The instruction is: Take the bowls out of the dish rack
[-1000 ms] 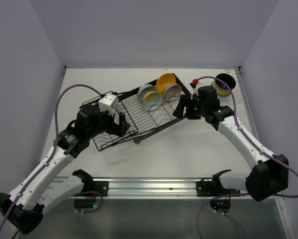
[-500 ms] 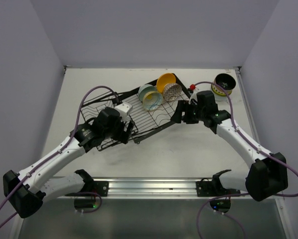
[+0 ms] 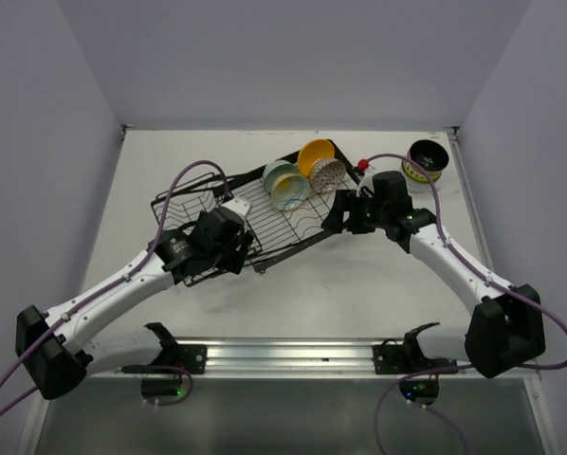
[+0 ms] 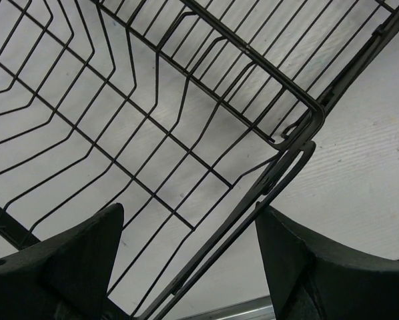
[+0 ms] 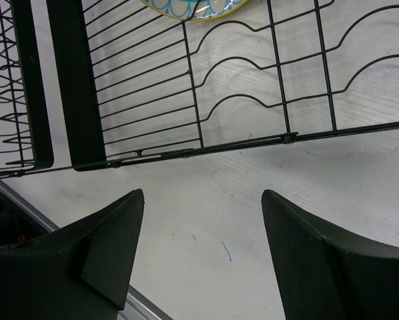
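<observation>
Four bowls sit at the far right end of the dish rack (image 3: 274,216): a teal-green bowl (image 3: 285,184), an orange-yellow bowl (image 3: 314,154) farther back, a speckled bowl (image 3: 327,175) just beside both, and a yellow-rimmed light bowl with a blue pattern. The rack lies skewed on the worktop (image 3: 359,284). A dark bowl (image 3: 426,160) stands well apart in the far right corner. The left pincer (image 4: 186,213) is released over the rack's near left corner, and the rim wire runs between its fingers. The right pincer (image 5: 203,197), also released, hangs over the worktop just near of the rack's right end.

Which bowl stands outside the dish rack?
The dark bowl, alone at the far right; the other four sit inside the rack.
</observation>
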You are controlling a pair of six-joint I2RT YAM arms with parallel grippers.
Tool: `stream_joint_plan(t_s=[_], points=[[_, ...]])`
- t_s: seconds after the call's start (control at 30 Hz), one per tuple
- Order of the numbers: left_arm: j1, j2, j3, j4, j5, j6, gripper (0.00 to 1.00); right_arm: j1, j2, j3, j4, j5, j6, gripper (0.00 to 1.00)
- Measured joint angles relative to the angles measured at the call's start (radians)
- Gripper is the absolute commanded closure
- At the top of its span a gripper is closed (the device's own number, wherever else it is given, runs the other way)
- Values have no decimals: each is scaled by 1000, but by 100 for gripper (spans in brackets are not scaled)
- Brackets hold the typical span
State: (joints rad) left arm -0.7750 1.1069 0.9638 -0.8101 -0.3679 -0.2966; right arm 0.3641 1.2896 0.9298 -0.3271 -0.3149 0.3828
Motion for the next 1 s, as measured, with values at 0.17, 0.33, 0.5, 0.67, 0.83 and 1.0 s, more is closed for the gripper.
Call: stream_joint_plan(t_s=[0.17,0.33,0.5,0.67,0.83,1.0], points=[[-4,19,16,-37,-80,-58,12,0,11,0,12,-16,0,24],[35,27,16,-46,-116,-87,11,0,33,0,21,-26,1,24],[148,26,16,-36,-107,-85,8,0,52,2,28,-35,2,24],[261,37,30,-24,-112,-72,3,0,60,13,28,-43,2,23],[375,83,57,9,-94,-36,2,0,60,31,29,-43,2,22],[481,124,93,44,-21,54,1,-11,60,35,28,-43,2,21]])
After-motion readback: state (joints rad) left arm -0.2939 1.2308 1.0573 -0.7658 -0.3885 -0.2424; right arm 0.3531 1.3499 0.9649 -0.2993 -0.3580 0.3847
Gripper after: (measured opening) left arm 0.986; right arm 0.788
